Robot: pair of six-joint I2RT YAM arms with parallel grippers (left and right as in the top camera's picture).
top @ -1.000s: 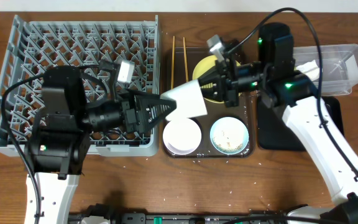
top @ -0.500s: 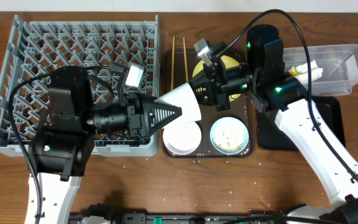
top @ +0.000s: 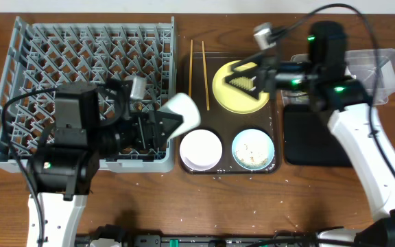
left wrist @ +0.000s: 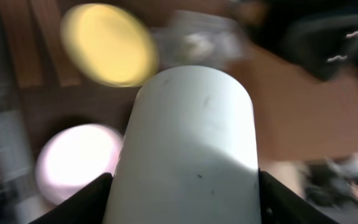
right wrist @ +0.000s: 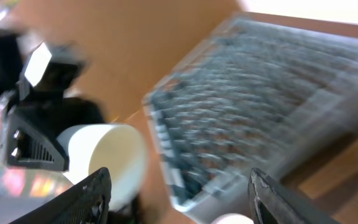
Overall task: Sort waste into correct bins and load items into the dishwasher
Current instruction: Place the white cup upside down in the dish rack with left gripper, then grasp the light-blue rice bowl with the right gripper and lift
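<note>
Now your left hand is clamped on the small white cup, tipped on its side over the seam between the dish rack and the brown tray. Your right hand hovers above the yellow plate — fingers spread, holding nothing.

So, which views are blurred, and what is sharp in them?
Overhead view: sharp except for my blurred right hand, and evenly lit, the rack pegs are clear. Left wrist view: the cup near the lens is fairly sharp, while the plate and bowl behind it are smeared. Right wrist view: everything but the hand's own fingers is motion-blurred, rack included.
</note>
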